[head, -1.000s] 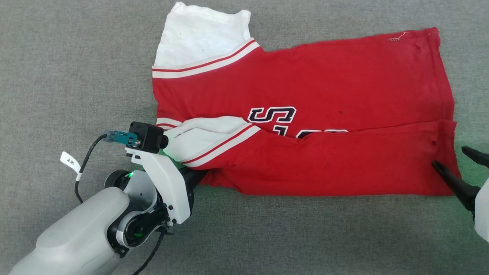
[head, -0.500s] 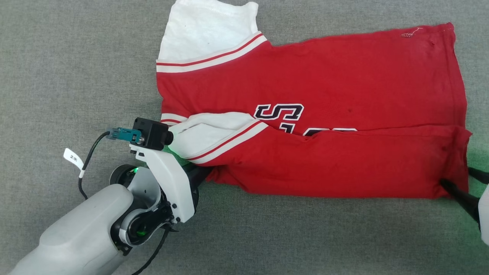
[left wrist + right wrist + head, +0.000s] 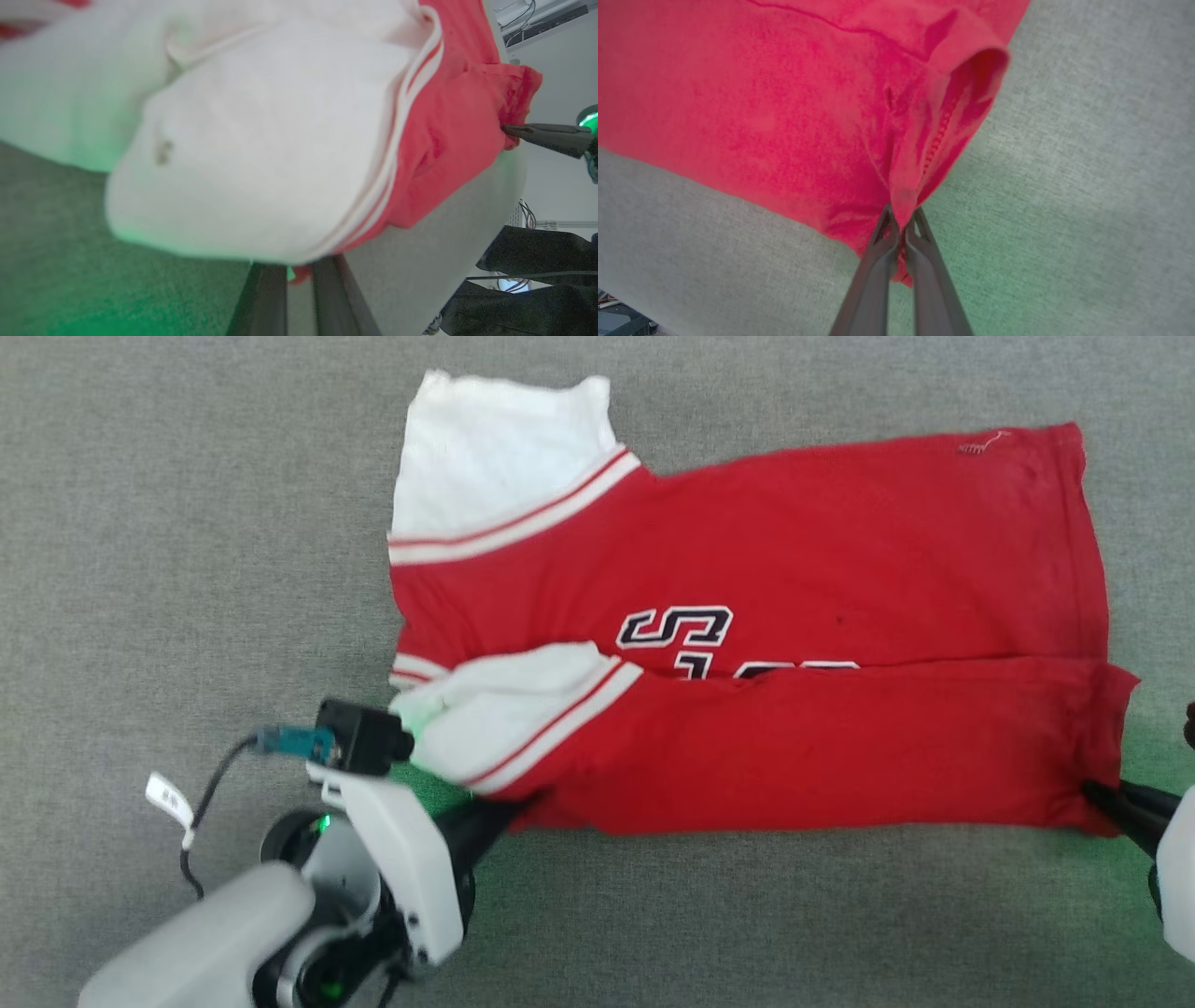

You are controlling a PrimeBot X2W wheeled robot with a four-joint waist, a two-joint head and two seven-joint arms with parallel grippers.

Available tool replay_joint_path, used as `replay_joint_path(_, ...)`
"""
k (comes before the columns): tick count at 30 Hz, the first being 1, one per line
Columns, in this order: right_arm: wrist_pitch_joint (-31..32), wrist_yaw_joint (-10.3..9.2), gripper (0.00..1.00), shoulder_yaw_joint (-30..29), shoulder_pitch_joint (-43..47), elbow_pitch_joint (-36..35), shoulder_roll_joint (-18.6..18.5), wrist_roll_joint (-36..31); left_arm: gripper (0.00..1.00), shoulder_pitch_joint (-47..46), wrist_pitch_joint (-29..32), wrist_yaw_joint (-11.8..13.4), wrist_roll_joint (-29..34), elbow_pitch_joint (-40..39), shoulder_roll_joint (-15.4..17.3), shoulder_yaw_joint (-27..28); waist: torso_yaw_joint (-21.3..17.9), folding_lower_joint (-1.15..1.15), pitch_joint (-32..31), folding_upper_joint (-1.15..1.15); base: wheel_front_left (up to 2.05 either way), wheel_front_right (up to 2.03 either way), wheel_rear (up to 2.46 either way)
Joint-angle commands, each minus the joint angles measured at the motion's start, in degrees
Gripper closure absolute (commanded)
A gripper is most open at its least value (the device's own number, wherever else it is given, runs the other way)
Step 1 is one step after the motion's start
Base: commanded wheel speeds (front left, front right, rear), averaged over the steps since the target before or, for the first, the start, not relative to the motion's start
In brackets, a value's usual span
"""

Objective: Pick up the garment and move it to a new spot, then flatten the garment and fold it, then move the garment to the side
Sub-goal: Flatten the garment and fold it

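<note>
- The left arm [image 3: 280, 924] is reaching in from the lower left of the head view, with a small black camera [image 3: 359, 747] sitting on its wrist and a white tag [image 3: 168, 798] hanging off the cable beside it.
- The left pincer [image 3: 299, 280] is clenching the garment [image 3: 794, 579] at its near left corner, under the folded-in white sleeve [image 3: 504, 709]. Its fingers [image 3: 261, 298] are sitting close together with a scrap of red showing between them.
- The garment is lying spread across the middle of the grey desk [image 3: 187, 523], collar end to the left and hem to the right. Its near long side is lying folded over onto the body, covering the lower part of the dark lettering [image 3: 677, 627].
- The far white sleeve [image 3: 495, 457] is lying flat and sticking out at the upper left, with the stripe trim running along its seam.
- The right pincer [image 3: 1106, 798] is coming in from the right edge and gripping the garment's near right corner at the hem. In the right wrist view its fingers [image 3: 878, 261] are pressing together on a bunched pinch of red cloth.
</note>
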Motion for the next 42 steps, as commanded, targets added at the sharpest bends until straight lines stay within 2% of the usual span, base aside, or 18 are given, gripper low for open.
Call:
replay_joint_path(1, 0.0, -0.04, 1.0, -0.3, 1.0, -0.4, -0.2, 0.3, 1.0, 3.9, 0.9, 0.9, -0.4, 0.0, 1.0, -2.2, 0.1, 0.01, -0.5, 0.0, 0.0, 0.0, 0.0)
replay_joint_path(9, 1.6, -0.04, 1.0, -2.5, 6.8, -3.7, -1.2, 1.4, 1.0, 7.2, 0.0, 3.0, -1.1, -9.1, 5.4, -1.6, 0.4, 0.01, -1.7, 0.0, 0.0, 0.0, 0.0)
replay_joint_path(13, 1.0, -0.03, 1.0, -4.3, 9.1, -5.5, -0.5, 1.6, 0.99, 8.3, -0.4, 4.0, -1.4, -11.5, 6.8, -1.2, 0.2, 0.01, -2.0, 0.0, 0.0, 0.0, 0.0)
replay_joint_path(14, 0.1, -0.03, 0.71, -4.9, 9.1, -5.8, 0.2, 1.1, 0.75, 8.5, -0.8, 4.2, -1.3, -11.6, 7.1, -0.9, 0.2, 0.01, -2.1, 0.0, 0.0, 0.0, 0.0)
replay_joint_path(15, -0.6, -0.03, 0.46, -5.3, 9.1, -5.8, 0.7, 0.8, 0.56, 8.7, -1.1, 4.5, -1.3, -11.6, 7.3, -0.7, 0.1, 0.01, -2.2, 0.0, 0.0, 0.0, 0.0)
replay_joint_path(16, -1.3, -0.03, 0.0, -5.7, 9.3, -5.8, 1.1, 0.4, 0.36, 9.0, -1.2, 4.6, -1.4, -11.7, 7.4, -0.7, 0.1, 0.01, -2.3, 0.0, 0.0, 0.0, 0.0)
replay_joint_path(17, -2.2, -0.03, 0.0, -6.2, 9.2, -5.9, 1.6, -0.1, 0.03, 9.2, -1.6, 4.8, -1.4, -11.7, 7.6, -0.6, 0.1, 0.01, -2.5, 0.0, 0.0, 0.0, 0.0)
replay_joint_path(18, -3.2, -0.03, 0.0, -6.7, 9.0, -5.9, 2.2, -0.6, 0.0, 9.3, -2.2, 5.0, -1.7, -11.8, 7.7, 0.0, 0.0, 0.01, -2.7, 0.0, 0.0, 0.0, 0.0)
replay_joint_path(23, -8.3, -0.03, 0.0, -9.1, 7.5, -6.3, 4.5, -2.9, 0.0, 11.2, -5.5, 6.1, -2.7, -13.4, 10.1, 2.5, -0.1, 0.01, -3.5, 0.0, 0.0, 0.0, 0.0)
replay_joint_path(27, -16.0, -0.03, 0.0, -10.9, 4.7, -6.7, 8.0, -5.8, 0.0, 12.4, -9.6, 7.3, -3.6, -15.1, 12.7, 5.8, -0.5, 0.01, -4.0, 0.0, 0.0, 0.0, 0.0)
replay_joint_path(33, -27.0, -0.03, 0.0, -7.6, -0.6, -5.7, 12.2, -9.9, 0.0, 10.8, -17.4, 10.2, -3.6, -13.5, 14.5, 12.8, -2.7, 0.01, -4.4, 0.0, 0.0, 0.0, 0.0)
replay_joint_path(38, -33.3, -0.03, 0.0, -5.8, -3.7, -4.4, 15.3, -11.6, 0.0, 5.3, -16.6, 11.1, 0.2, -10.1, 15.7, 14.2, -5.0, 0.01, -4.3, 0.0, 0.0, 0.0, 0.0)
replay_joint_path(42, -37.8, -0.03, 0.0, -5.1, -5.4, -4.0, 18.4, -12.4, 0.0, -2.9, -13.4, 9.1, 1.8, -5.7, 15.0, 15.3, -7.4, 0.01, -3.8, 0.0, 0.0, 0.0, 0.0)
